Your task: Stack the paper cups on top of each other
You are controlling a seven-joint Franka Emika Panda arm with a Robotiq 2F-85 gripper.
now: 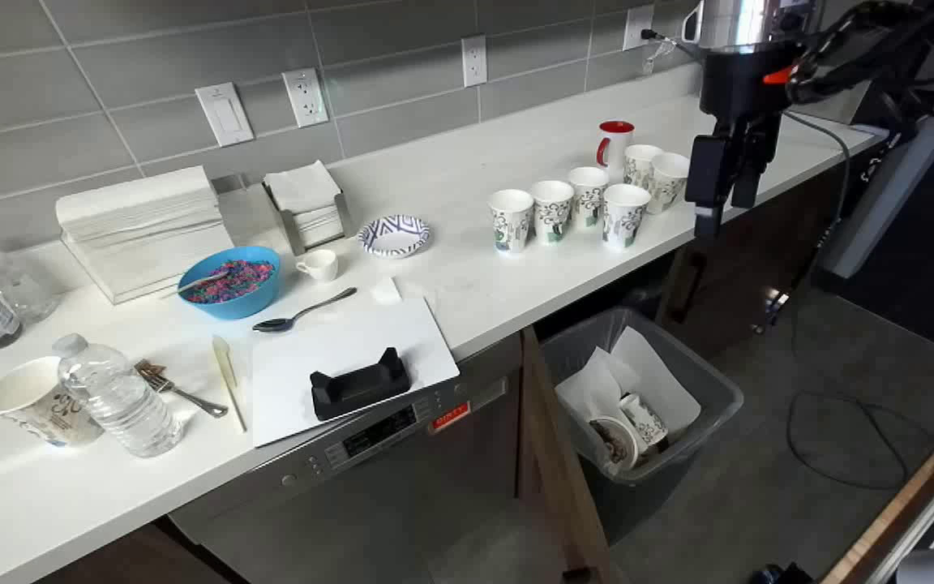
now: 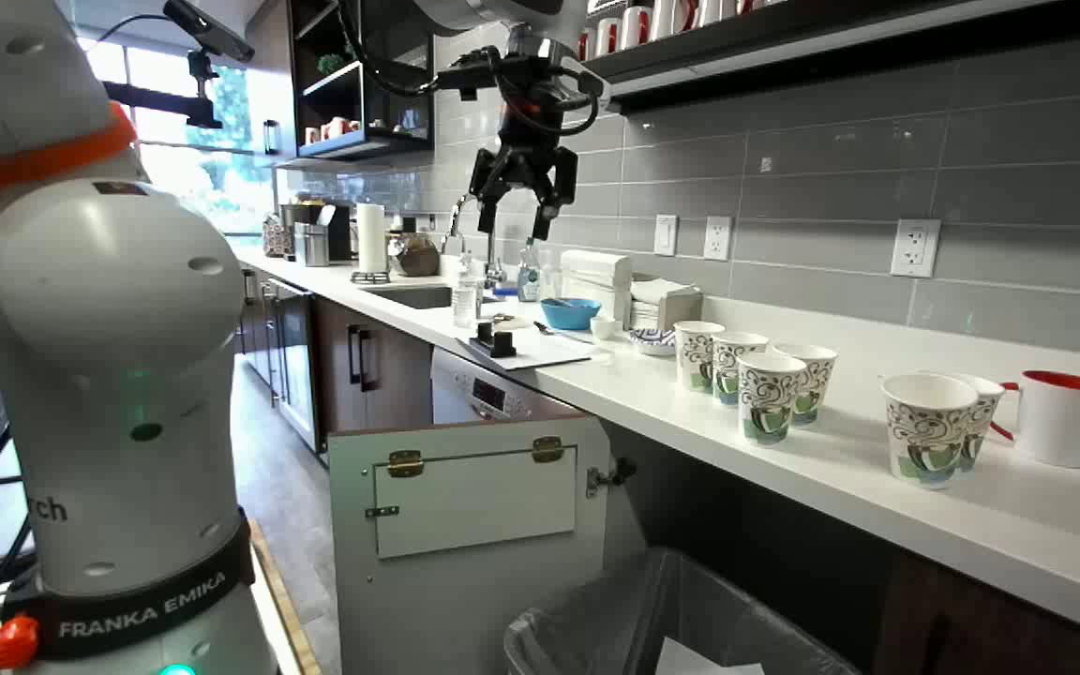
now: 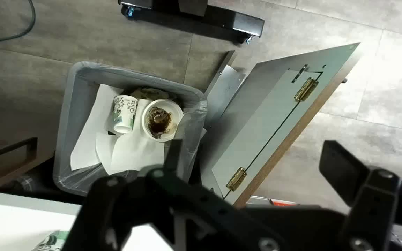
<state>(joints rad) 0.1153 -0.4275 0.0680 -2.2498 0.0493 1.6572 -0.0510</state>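
White paper cups (image 1: 552,212) stand unstacked, so I'm likely pre-grasp; my gripper (image 2: 514,228) hangs empty, jaws spread, and should next move over one.

The arm (image 2: 113,375) reads “FRANKA EMIKA”, “rch”; the dishwasher (image 1: 378,503) “DIRTY”.

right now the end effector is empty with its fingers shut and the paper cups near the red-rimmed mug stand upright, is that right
Not shut: an exterior view shows the fingers apart. The end effector is indeed empty, and the paper cups near the red-rimmed mug stand upright.
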